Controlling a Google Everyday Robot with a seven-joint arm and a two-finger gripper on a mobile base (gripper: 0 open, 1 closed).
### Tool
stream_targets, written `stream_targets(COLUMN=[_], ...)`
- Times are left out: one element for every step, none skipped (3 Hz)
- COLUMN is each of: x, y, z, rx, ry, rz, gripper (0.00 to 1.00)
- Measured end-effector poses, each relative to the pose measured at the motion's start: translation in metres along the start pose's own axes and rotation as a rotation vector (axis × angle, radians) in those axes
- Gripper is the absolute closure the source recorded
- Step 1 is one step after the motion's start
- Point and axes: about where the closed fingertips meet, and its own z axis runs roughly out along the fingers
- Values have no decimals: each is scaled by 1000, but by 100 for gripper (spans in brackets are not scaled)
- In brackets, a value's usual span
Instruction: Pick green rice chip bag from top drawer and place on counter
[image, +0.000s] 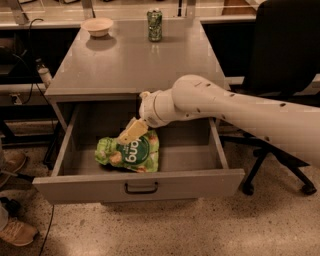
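The green rice chip bag (135, 154) lies flat in the open top drawer (140, 184), left of its middle. My gripper (131, 132) reaches down into the drawer from the right. It sits over the bag's upper edge and covers part of it. I cannot tell whether it touches the bag. The white arm (225, 107) crosses the drawer's right side. The grey counter (135, 60) is directly above the drawer.
A green soda can (154, 25) and a pale bowl (98, 26) stand at the back of the counter. A black office chair (285, 55) is close on the right. Shoes (15, 231) and cables lie on the floor at the left.
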Motion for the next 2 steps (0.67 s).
stream_targets(x=[11, 9], y=[12, 22], z=[-3, 7], rx=[16, -7], ry=[20, 40], rz=[44, 34], gripper=[0, 0])
